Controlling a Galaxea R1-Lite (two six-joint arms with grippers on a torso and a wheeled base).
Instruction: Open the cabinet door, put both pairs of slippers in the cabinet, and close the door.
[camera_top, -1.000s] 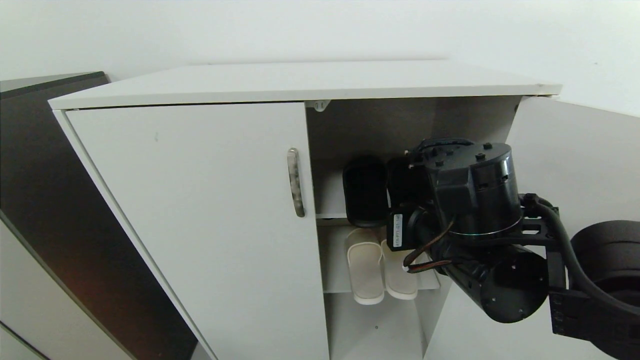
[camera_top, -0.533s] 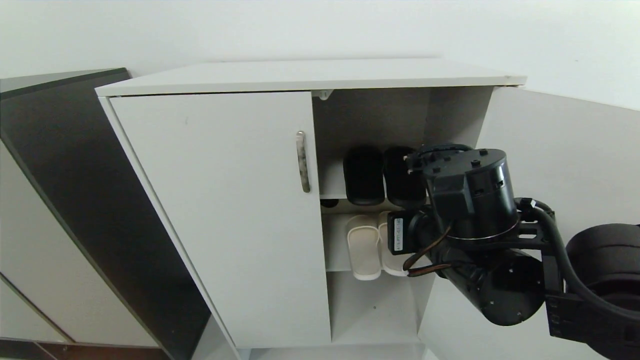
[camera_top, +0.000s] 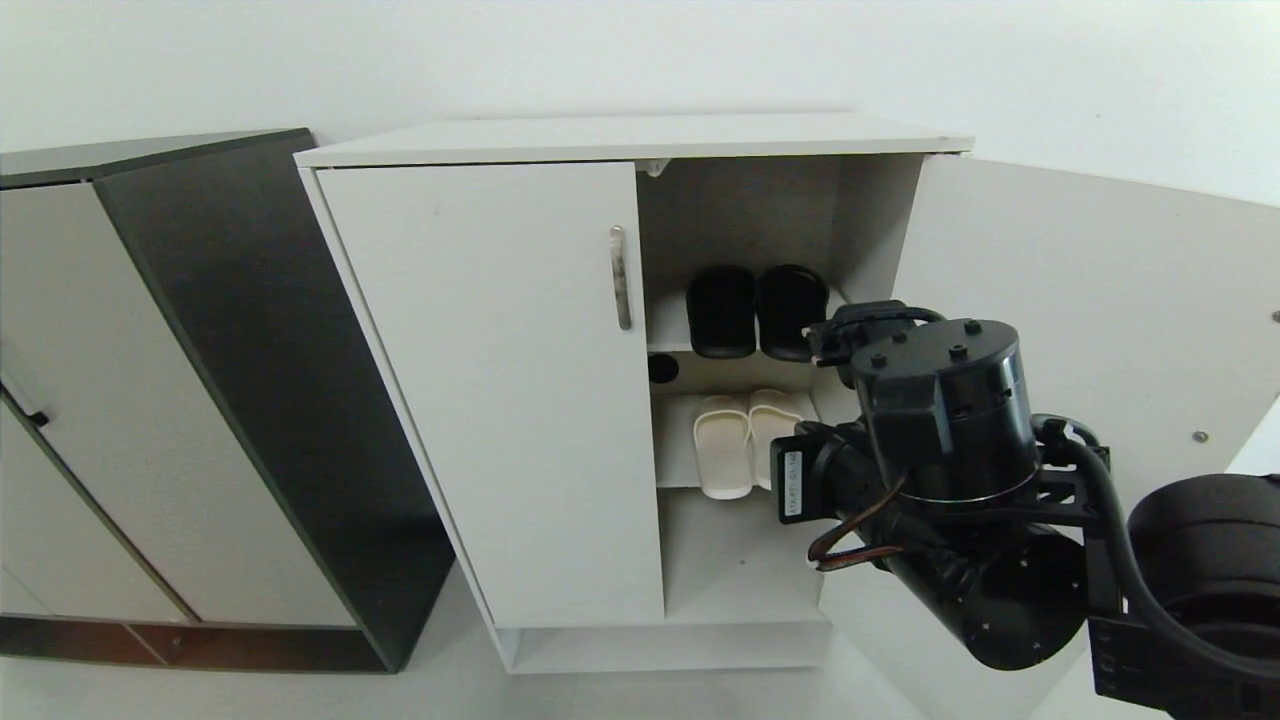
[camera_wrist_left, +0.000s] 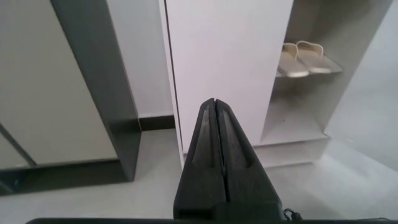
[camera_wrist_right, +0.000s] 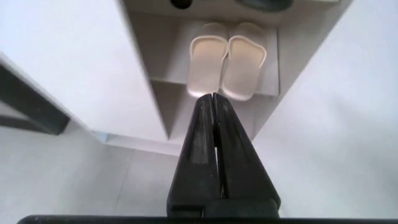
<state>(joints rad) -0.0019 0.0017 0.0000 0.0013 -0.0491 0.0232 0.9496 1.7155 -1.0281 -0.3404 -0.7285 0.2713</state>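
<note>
The right arm's fingers (camera_wrist_right: 202, 137) are pressed together with nothing between them. Just ahead of their tips, the white slippers (camera_wrist_right: 227, 59) are seen side by side on the middle shelf of the cabinet (camera_top: 620, 135). The black slippers (camera_top: 757, 310) are set on the shelf above. The right door (camera_top: 1050, 300) is swung wide open beside these fingers.

The left arm's fingers (camera_wrist_left: 205, 143) are likewise clenched on nothing and are pointed at the closed left door (camera_wrist_left: 224, 56), which is fitted with a metal handle (camera_top: 621, 277).

A white label (camera_top: 790, 487) on the right arm carries print too small to be read. A dark cabinet (camera_top: 270, 350) is placed farther left, on a pale grey floor (camera_wrist_left: 323, 186) against a white wall (camera_top: 640, 50).
</note>
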